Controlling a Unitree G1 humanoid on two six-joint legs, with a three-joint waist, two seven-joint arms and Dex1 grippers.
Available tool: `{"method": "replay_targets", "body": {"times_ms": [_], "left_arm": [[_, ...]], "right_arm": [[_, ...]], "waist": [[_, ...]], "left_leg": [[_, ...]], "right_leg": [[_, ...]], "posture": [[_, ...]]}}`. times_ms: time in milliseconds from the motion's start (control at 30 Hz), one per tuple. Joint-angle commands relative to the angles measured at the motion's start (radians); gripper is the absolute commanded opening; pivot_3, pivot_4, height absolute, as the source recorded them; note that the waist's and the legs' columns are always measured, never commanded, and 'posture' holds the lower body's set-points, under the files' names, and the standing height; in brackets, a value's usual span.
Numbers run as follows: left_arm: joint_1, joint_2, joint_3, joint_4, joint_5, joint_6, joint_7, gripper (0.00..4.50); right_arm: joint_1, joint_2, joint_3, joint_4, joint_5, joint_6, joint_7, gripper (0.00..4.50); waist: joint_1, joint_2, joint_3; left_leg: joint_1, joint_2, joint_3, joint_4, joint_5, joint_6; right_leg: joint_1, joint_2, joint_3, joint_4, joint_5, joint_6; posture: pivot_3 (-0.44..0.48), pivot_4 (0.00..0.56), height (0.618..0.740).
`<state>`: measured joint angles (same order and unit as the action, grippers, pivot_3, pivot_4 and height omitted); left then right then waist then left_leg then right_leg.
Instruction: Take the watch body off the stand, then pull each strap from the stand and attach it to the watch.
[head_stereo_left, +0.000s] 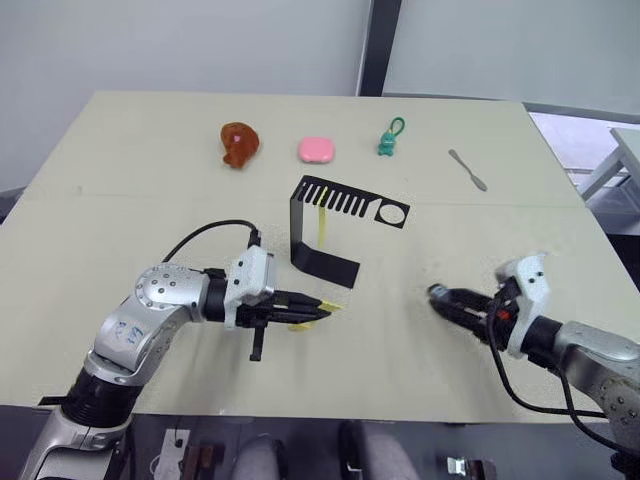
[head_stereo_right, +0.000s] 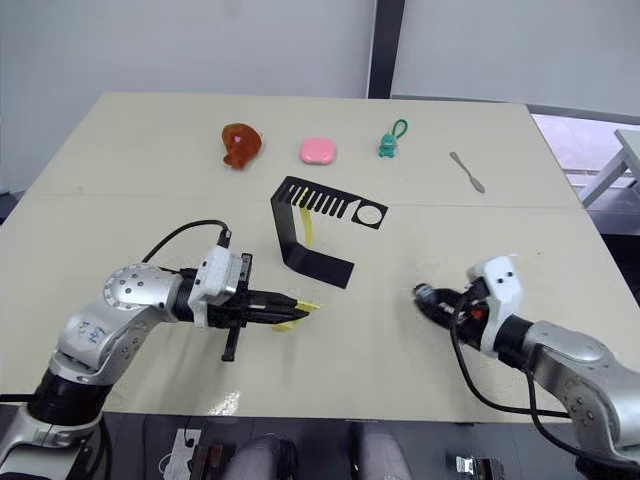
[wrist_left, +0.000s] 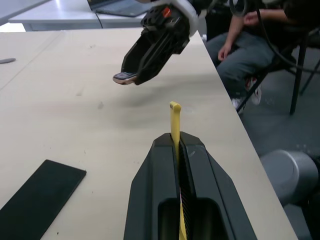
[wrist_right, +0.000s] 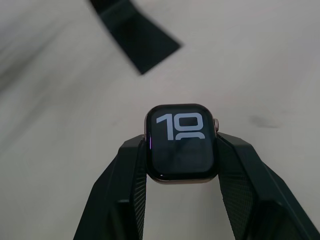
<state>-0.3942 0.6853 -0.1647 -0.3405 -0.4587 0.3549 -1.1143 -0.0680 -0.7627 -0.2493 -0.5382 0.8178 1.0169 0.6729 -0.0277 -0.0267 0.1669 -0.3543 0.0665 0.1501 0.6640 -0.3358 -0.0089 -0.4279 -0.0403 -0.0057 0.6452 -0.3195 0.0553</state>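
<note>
Progress stands about halfway. Right gripper (wrist_right: 181, 150) clamps the small square black watch body (wrist_right: 181, 142) above the table. Left gripper (wrist_left: 176, 145) pinches one narrow yellow rubbery strap (wrist_left: 174, 120) opposite; a second strap (head_stereo_left: 322, 222) hangs on the single thin black C-shaped stand (head_stereo_left: 335, 205), mid-table. Neither is attached.

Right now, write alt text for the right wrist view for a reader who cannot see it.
The right pincer grips the watch body by its two sides, screen facing the camera and showing pale digits, above the pale table. Beyond it lies the flat black foot of the stand.
</note>
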Motion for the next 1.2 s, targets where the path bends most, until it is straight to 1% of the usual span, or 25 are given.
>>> {"method": "replay_targets", "body": {"times_ms": [33,133,167,267,500,633,900,1200], "left_arm": [[-0.017,0.01,-0.016,-0.002,0.058,-0.083,-0.029,0.0],[-0.017,0.009,-0.022,0.012,0.097,-0.131,-0.034,0.0],[-0.017,0.008,-0.026,0.02,0.131,-0.165,-0.023,0.0],[-0.015,0.004,-0.029,0.031,0.185,-0.219,-0.005,0.0],[0.005,0.013,-0.022,0.035,0.256,-0.309,0.009,0.0],[0.008,0.011,-0.026,0.051,0.295,-0.37,0.013,0.0],[-0.017,0.001,-0.033,0.129,0.366,-0.482,0.027,0.0],[-0.012,-0.032,-0.058,0.11,0.38,-0.472,0.053,0.0]], "right_arm": [[-0.114,0.018,0.07,0.049,0.071,0.069,0.027,1.51],[-0.193,0.063,0.126,0.104,0.068,0.089,0.005,1.51],[-0.213,0.075,0.163,0.124,0.06,0.099,0.011,1.51],[-0.249,0.097,0.21,0.155,0.073,0.139,0.022,1.51],[-0.368,0.168,0.177,0.236,0.226,0.376,-0.026,1.51],[-0.422,0.196,0.149,0.275,0.267,0.469,-0.058,1.51],[-0.462,0.232,0.119,0.321,0.257,0.524,-0.1,1.51],[-0.456,0.24,0.123,0.32,0.242,0.524,-0.108,1.51]], "waist": [[-0.002,0.0,0.0],[0.0,0.0,0.0],[0.0,0.0,0.0],[0.0,0.0,0.0],[-0.002,0.0,0.0],[-0.001,0.0,0.0],[-0.001,0.0,0.0],[-0.001,0.0,0.0]], "left_leg": [[0.0,0.0,0.0,0.0,0.0,0.0],[0.0,0.0,0.0,0.0,0.0,0.0],[-0.001,0.0,0.0,0.0,0.0,0.0],[-0.001,0.0,0.0,0.0,0.0,0.001],[-0.001,0.0,0.0,0.001,0.0,0.001],[-0.002,0.0,0.0,0.001,0.0,0.001],[-0.002,0.0,0.0,0.001,0.0,0.001],[-0.002,0.0,0.0,0.001,0.0,0.001]], "right_leg": [[0.0,0.0,0.0,0.0,0.0,0.0],[0.0,0.0,0.0,0.0,0.0,0.0],[-0.001,0.0,0.0,0.0,0.0,0.0],[-0.001,-0.001,0.0,0.0,0.0,0.0],[-0.001,-0.001,-0.001,0.001,0.0,0.0],[-0.002,-0.001,-0.001,0.001,0.0,0.0],[-0.002,-0.002,-0.001,0.001,0.0,0.0],[-0.002,-0.002,-0.001,0.001,0.0,0.0]], "posture": [[0.0,0.15,0.74],[0.0,0.15,0.74],[0.0,0.15,0.74],[0.0,0.15,0.74],[0.0,0.15,0.74],[0.0,0.15,0.74],[0.0,0.15,0.74],[0.0,0.15,0.74]]}}
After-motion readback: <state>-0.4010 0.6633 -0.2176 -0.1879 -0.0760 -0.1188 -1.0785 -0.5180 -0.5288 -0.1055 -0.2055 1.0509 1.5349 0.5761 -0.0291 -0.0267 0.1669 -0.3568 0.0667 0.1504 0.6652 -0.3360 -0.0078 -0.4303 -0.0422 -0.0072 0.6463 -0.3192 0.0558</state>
